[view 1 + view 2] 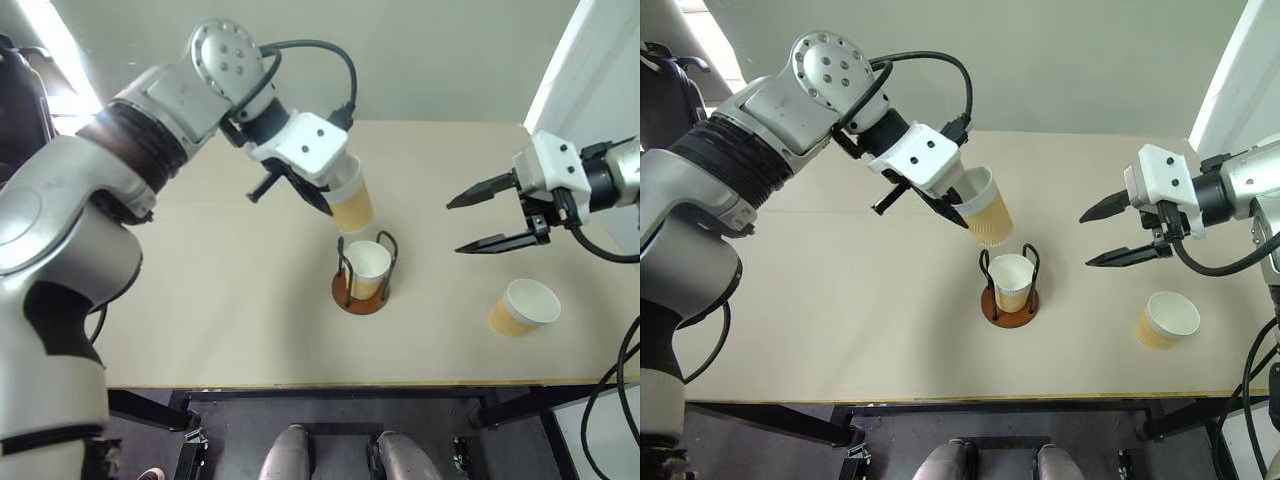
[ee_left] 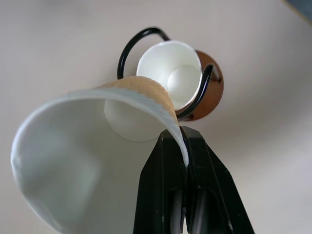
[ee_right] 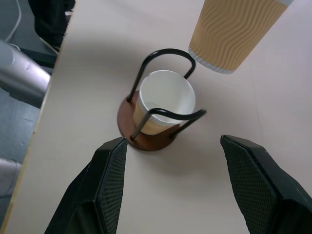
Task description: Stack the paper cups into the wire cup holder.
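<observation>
The wire cup holder stands mid-table on its rust-brown disc, and one paper cup sits upright inside the dark loops. My left gripper is shut on the rim of a second paper cup. That cup hangs tilted in the air, just above and behind the holder. My right gripper hovers open and empty to the right of the holder, pointing toward it. A third paper cup stands upright at the right, near the table's front edge.
The tan table's front edge runs close below the holder. A white panel rises at the far right behind my right arm. Bare tabletop stretches to the left of the holder.
</observation>
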Available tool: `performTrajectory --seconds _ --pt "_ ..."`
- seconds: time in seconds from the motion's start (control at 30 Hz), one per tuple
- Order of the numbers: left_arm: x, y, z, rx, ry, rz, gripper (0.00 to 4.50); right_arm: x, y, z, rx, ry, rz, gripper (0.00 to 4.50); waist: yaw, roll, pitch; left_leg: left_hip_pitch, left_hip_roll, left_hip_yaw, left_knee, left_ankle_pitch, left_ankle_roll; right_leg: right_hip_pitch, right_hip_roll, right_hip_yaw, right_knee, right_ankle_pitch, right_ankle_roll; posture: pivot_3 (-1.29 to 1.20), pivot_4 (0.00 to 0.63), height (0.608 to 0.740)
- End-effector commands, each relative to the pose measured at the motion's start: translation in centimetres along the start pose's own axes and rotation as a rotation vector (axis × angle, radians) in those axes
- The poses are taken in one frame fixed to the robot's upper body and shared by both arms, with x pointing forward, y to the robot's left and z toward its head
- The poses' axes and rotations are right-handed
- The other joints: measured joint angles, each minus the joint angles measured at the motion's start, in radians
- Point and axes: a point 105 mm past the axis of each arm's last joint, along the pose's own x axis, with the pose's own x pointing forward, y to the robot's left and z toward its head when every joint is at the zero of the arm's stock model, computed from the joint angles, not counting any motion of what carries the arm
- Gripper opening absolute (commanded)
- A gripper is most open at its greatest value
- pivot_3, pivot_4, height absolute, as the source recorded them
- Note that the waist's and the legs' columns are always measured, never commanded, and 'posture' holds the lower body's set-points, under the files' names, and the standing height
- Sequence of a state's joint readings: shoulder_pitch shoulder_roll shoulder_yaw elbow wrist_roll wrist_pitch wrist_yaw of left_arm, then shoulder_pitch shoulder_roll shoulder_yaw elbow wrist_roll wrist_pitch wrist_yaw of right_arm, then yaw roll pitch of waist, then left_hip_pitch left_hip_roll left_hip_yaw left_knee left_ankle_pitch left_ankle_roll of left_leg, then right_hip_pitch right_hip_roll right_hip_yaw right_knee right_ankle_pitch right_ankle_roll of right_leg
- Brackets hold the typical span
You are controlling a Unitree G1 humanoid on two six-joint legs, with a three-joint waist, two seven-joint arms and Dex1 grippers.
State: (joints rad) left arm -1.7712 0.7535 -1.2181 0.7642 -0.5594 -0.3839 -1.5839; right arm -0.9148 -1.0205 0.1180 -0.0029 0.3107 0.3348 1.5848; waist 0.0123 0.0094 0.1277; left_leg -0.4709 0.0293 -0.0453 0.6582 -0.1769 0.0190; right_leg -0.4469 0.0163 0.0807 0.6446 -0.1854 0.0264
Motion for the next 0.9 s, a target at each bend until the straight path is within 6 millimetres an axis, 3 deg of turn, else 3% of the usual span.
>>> performTrajectory --seconds 0.03,0.37,0.9 --pt "-1.0 0.6 1.4 0.041 -0.007 -0.004 0.0 -1.7 0.0 0.8 -0.047 -0.029 -0.046 3.14 0.001 0.001 0.0 -0.001 0.0 -0.001 0.002 0.0 0.0 0.001 -0.001 0.001 0.0 0.0 0.0 0.0 0.15 0.74" --pt "-0.4 0.4 1.3 0.036 -0.022 -0.023 0.0 -2.5 0.3 -0.4 -0.05 -0.05 -0.059 3.14 0.004 0.001 0.0 0.001 -0.001 0.0 0.007 -0.001 0.002 0.004 -0.001 0.002 0.0 0.001 0.002 0.0 0.15 0.74" --pt "1.6 0.2 0.6 0.098 -0.006 -0.074 0.0 -2.0 0.6 -0.1 -0.065 -0.072 -0.059 3.14 0.006 0.002 0.0 0.0 0.0 0.001 0.007 -0.002 0.003 0.004 -0.001 0.002 -0.002 0.002 0.004 0.0 0.15 0.74"
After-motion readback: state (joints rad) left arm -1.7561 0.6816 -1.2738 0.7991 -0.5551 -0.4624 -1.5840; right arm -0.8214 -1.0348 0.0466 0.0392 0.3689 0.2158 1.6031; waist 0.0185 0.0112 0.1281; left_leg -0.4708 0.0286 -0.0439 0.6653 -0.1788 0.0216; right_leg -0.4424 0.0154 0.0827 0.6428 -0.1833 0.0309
